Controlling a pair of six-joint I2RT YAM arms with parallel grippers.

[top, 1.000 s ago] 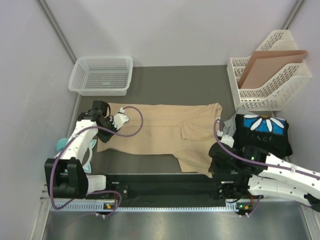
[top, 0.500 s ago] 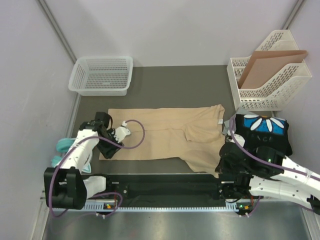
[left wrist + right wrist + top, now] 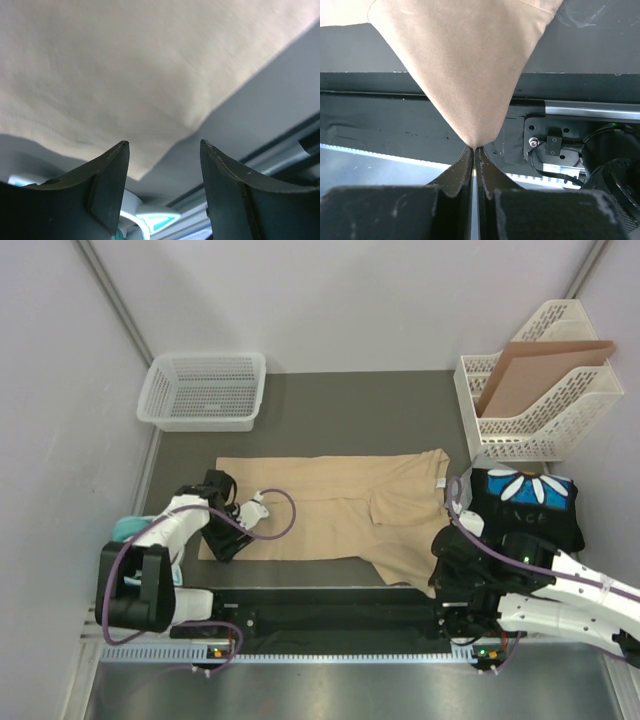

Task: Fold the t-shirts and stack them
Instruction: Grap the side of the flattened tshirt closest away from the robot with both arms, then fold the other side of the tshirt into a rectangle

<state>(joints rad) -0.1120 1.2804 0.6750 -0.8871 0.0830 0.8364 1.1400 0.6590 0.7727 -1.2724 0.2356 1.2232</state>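
A tan t-shirt (image 3: 330, 505) lies spread across the dark mat, its near right corner pulled toward the front edge. My right gripper (image 3: 440, 575) is shut on that corner, and the cloth (image 3: 465, 65) hangs taut from the closed jaws (image 3: 474, 148). My left gripper (image 3: 225, 540) is open over the shirt's near left corner (image 3: 165, 150), with nothing between its fingers (image 3: 112, 170). A black t-shirt with a white daisy print (image 3: 528, 502) lies folded at the right.
A white mesh basket (image 3: 205, 390) stands at the back left. A white file rack (image 3: 535, 400) with a brown cardboard sheet (image 3: 535, 370) stands at the back right. A teal cloth item (image 3: 130, 530) lies off the mat's left edge. The black front rail (image 3: 420, 110) runs below the right gripper.
My left gripper has moved from the shirt's left edge to its near left corner. My right gripper has pulled the near right corner slightly right; the shirt's left part now lies flatter.
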